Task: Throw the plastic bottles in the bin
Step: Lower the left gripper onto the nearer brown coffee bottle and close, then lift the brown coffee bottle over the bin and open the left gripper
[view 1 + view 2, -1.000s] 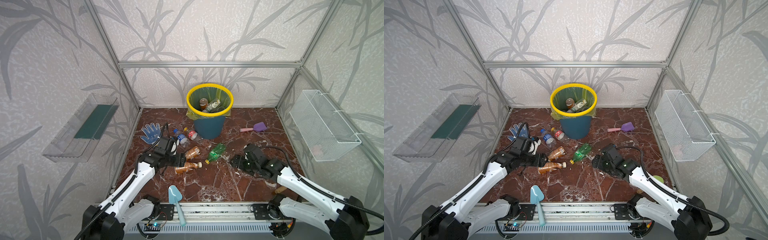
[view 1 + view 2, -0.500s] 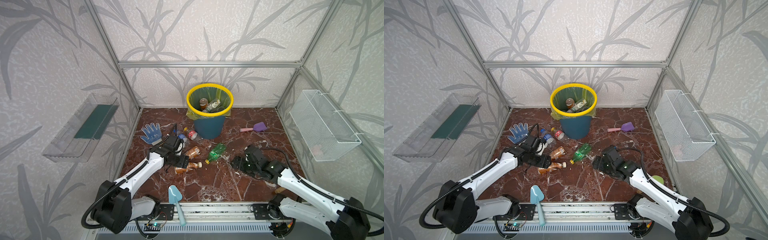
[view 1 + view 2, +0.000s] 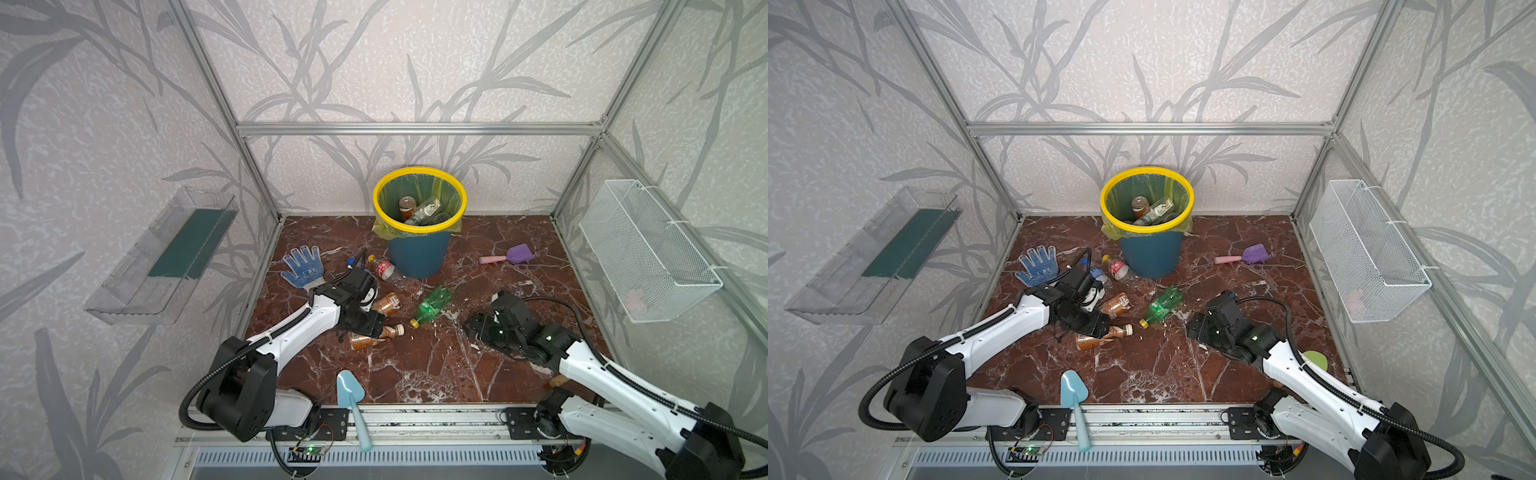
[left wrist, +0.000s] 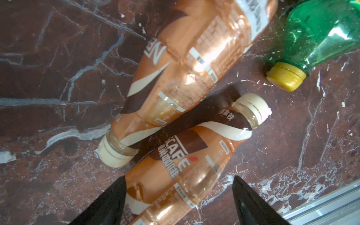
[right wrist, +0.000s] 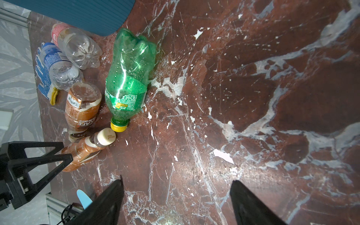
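Note:
The bin (image 3: 417,255) stands at the back middle in both top views with bottles inside. Two brown bottles lie on the floor: a near one (image 3: 388,332) (image 4: 185,175) and a second one (image 3: 386,303) (image 4: 194,58) just behind it. My left gripper (image 3: 365,326) (image 4: 178,177) is open, its jaws low on either side of the near brown bottle's body. A green bottle (image 3: 430,305) (image 5: 128,78) lies to their right. A red-labelled clear bottle (image 3: 382,268) and a blue-labelled one (image 5: 58,66) lie by the bin. My right gripper (image 3: 473,326) (image 5: 177,179) is open over bare floor.
A blue-dotted glove (image 3: 303,266) lies at the back left, a purple scoop (image 3: 513,254) at the back right, a light blue scoop (image 3: 351,399) on the front edge. A wire basket (image 3: 648,249) hangs on the right wall, a clear tray (image 3: 166,253) on the left.
My left gripper has moved down over the near brown bottle. The right arm has hardly moved.

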Controlling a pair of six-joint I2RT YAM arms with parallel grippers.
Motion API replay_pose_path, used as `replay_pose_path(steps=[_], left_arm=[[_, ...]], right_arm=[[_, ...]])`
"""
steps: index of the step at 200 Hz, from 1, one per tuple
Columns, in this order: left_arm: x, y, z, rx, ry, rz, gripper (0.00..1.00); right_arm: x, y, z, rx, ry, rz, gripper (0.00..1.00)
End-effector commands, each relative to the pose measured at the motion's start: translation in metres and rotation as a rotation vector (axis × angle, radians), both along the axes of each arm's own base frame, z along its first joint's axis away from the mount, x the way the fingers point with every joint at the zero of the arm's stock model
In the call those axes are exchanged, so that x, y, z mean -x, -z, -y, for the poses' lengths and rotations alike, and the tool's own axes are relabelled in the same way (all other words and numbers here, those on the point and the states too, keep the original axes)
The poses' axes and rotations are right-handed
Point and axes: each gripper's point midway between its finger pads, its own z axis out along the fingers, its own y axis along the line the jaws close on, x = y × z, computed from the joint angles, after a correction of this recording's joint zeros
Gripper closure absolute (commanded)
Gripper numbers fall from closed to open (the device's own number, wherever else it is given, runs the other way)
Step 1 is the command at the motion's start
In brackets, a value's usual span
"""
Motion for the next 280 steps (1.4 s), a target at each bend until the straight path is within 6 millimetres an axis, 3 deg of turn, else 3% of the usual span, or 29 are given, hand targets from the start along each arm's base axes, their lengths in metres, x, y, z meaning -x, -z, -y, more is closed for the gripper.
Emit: replay_pose_path(steps=[1, 174, 213, 280], left_arm=[[0.013, -0.004, 0.006, -0.005, 0.021, -0.057, 0.15], [0.05, 0.027, 0.018, -0.044, -0.074, -0.151, 0.15], [0.06, 0.042, 0.025, -0.057, -0.073, -0.183, 0.2], [0.064, 0.043, 0.035, -0.047, -0.096, -0.131, 0.3]], right_arm=[[0.003, 0.004, 0.006, 0.021, 0.016, -0.008, 0.14], [0.002, 0.006, 0.004, 0.022, 0.01, -0.013, 0.14], [0.002, 0.006, 0.005, 0.021, 0.015, -0.012, 0.14], [0.005, 0.004, 0.008, 0.025, 0.017, -0.009, 0.14]])
